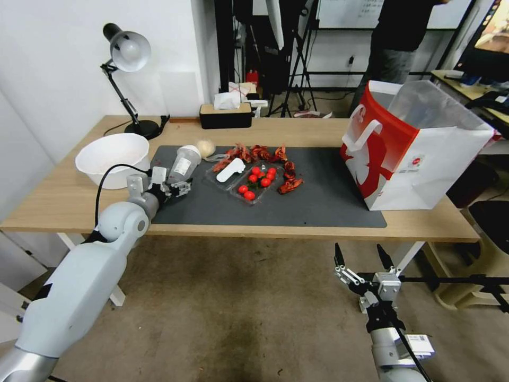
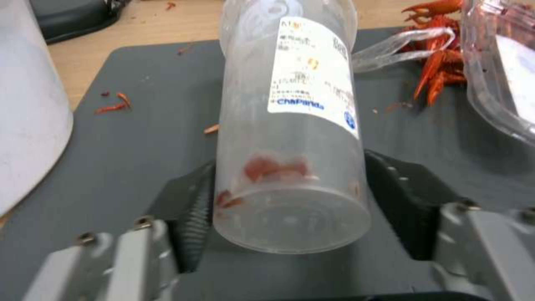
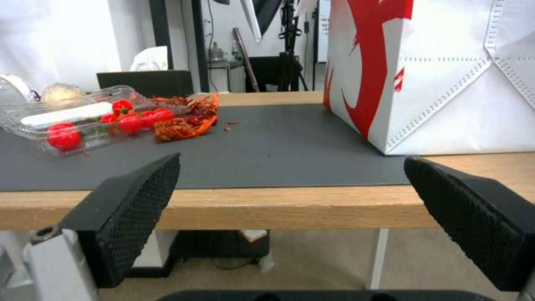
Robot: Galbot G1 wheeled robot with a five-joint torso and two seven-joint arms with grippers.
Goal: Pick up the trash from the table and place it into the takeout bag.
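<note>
The left gripper (image 2: 287, 209) has its jaws closed on the base of the cup (image 1: 184, 162), over the mat's left end. The right gripper (image 1: 363, 261) hangs open below the table (image 1: 297, 130). The paper ball (image 1: 205, 147) remains out; nothing can be seen inside the bag (image 1: 424, 159).

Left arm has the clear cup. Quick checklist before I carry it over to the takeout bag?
1. Grip: left gripper fingers against both sides of the clear plastic cup, near its base: ok.
2. Cup lifted off the mat: cannot tell.
3. Takeout bag upright, mouth open: ok.
4. Path: clear tray of tomatoes and crayfish shells between cup and bag: not ok, go over them.
5. Right gripper open, below the table edge: ok.
</note>
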